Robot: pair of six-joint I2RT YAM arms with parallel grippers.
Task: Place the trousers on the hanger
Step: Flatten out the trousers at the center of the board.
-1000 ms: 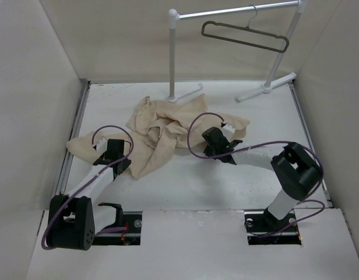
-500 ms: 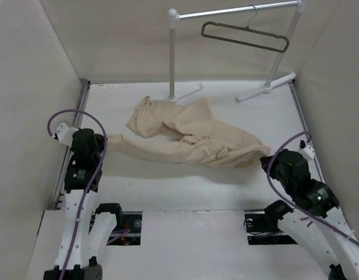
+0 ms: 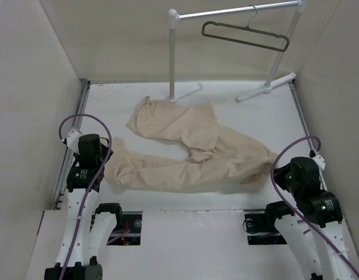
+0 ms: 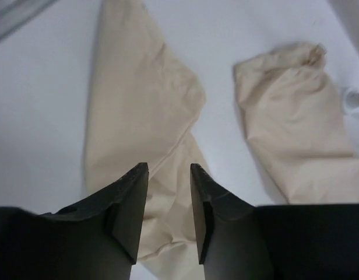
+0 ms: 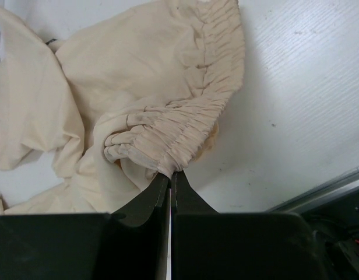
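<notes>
The beige trousers [image 3: 191,151] lie spread across the table, one leg running left and the waist at the right. My left gripper [image 3: 105,166] is open over the end of that leg [image 4: 144,99]; cloth shows under its gap [image 4: 168,169] and it holds nothing. My right gripper [image 3: 274,168] is shut on the gathered waistband [image 5: 185,125], with its fingertips [image 5: 170,173] pinching the fold well above the table. The dark hanger [image 3: 246,35] hangs by its wire hook from the rail at the back right, well away from both grippers.
The white garment rail [image 3: 172,52] stands at the back, with its feet [image 3: 267,87] on the table. Beige walls close in the left, right and back. A metal strip runs along the table's left edge [image 3: 74,134].
The trousers were pulled apart from a bunched heap and now lie spread out. My left gripper has let go of the leg end. My right gripper moved nearer the front edge with the waistband.
</notes>
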